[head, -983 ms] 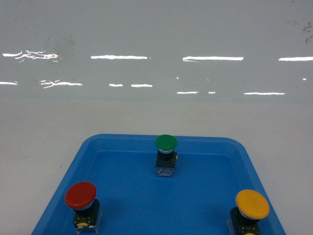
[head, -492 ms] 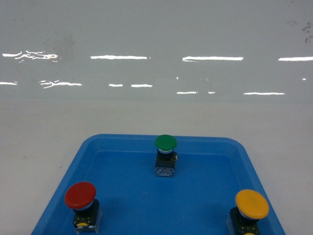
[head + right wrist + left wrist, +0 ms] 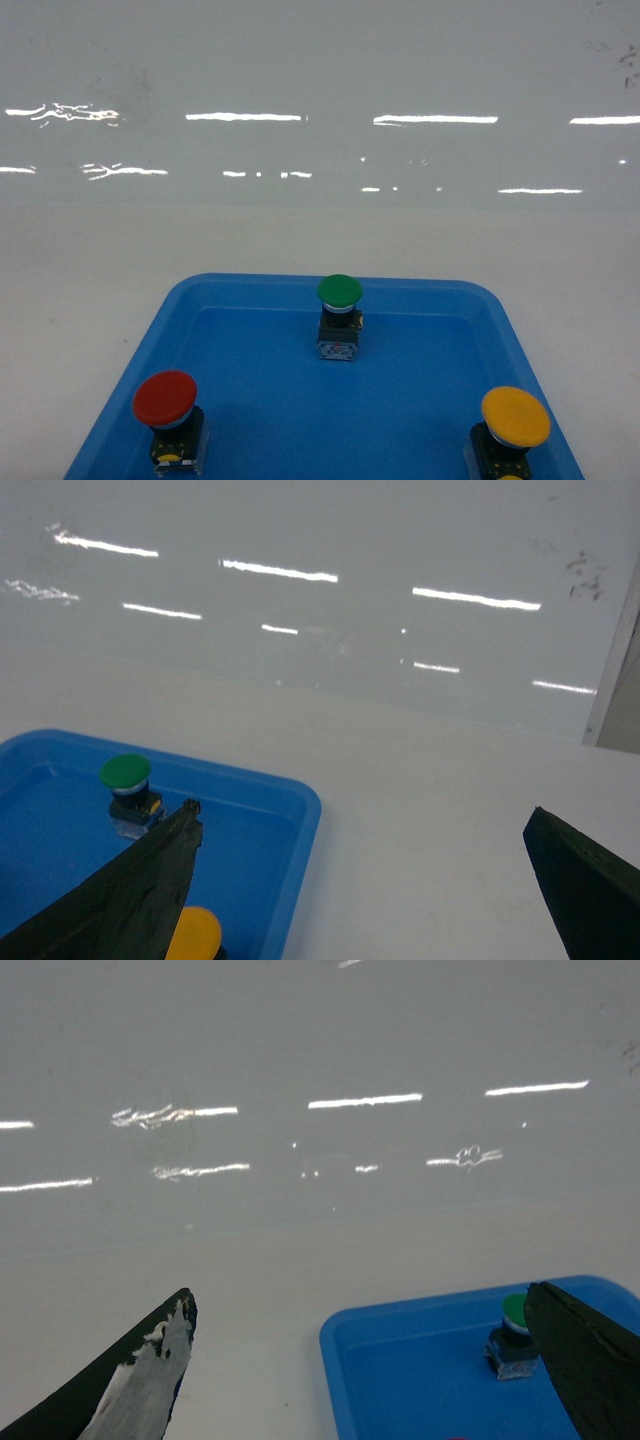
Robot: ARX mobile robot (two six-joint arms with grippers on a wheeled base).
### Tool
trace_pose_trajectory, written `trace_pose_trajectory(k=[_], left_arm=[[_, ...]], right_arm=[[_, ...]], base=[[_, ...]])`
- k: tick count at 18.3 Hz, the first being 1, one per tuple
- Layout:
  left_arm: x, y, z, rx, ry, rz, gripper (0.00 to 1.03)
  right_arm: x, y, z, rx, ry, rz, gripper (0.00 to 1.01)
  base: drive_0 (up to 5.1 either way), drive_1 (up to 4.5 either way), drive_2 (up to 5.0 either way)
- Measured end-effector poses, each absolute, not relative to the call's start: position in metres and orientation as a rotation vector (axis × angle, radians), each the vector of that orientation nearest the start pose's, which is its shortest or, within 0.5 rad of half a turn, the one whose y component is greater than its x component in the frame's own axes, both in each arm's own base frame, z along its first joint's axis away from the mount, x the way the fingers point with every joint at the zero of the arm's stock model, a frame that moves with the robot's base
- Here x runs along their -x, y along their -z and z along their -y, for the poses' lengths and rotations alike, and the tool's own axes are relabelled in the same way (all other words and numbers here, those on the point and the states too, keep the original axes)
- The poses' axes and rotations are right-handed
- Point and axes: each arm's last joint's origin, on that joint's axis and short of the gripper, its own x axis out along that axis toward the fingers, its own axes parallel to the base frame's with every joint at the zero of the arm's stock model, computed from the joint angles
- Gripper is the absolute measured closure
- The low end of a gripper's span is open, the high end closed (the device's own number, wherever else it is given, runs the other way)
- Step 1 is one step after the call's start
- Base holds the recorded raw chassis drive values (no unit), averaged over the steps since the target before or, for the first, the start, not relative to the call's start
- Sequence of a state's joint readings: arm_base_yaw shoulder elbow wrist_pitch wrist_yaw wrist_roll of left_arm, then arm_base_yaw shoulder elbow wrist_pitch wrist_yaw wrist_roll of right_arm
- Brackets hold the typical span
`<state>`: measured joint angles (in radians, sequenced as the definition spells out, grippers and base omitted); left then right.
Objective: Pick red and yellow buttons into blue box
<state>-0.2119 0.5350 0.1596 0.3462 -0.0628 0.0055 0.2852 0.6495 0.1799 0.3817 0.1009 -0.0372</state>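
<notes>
Both grippers, left (image 3: 360, 1380) and right (image 3: 365, 890), are spread wide and hold nothing. Red button (image 3: 166, 400) and yellow button (image 3: 515, 418) stand in the tray (image 3: 300, 290). No box shows. I think picking comes next: reach down, pinch one.

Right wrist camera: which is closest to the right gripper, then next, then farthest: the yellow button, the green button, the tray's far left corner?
1. Yellow button, just beside the left finger.
2. Green button, farther back in the tray.
3. Tray's far left corner, farthest, at the left edge.
</notes>
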Motion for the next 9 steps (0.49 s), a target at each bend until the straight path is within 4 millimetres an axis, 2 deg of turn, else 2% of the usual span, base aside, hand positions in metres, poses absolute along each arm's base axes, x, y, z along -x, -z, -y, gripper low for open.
trace_pose_trajectory(k=[3,5,9], left_arm=[[-0.153,-0.197,0.032,-0.028,0.151,-0.138,0.05],[-0.153,-0.200,0.032,-0.026,0.153,-0.126,0.05],[-0.153,-0.203,0.032,-0.025,0.153,-0.116,0.05]], right_arm=[[-0.159,-0.199,-0.051,0.074,-0.234,-0.160,0.03],[-0.167,-0.201,-0.058,0.093,-0.263,-0.190,0.03],[-0.178,-0.196,-0.090,0.173,-0.356,-0.249,0.03]], base=[[0.0,0.00,0.0],[0.0,0.00,0.0],[0.0,0.00,0.0]])
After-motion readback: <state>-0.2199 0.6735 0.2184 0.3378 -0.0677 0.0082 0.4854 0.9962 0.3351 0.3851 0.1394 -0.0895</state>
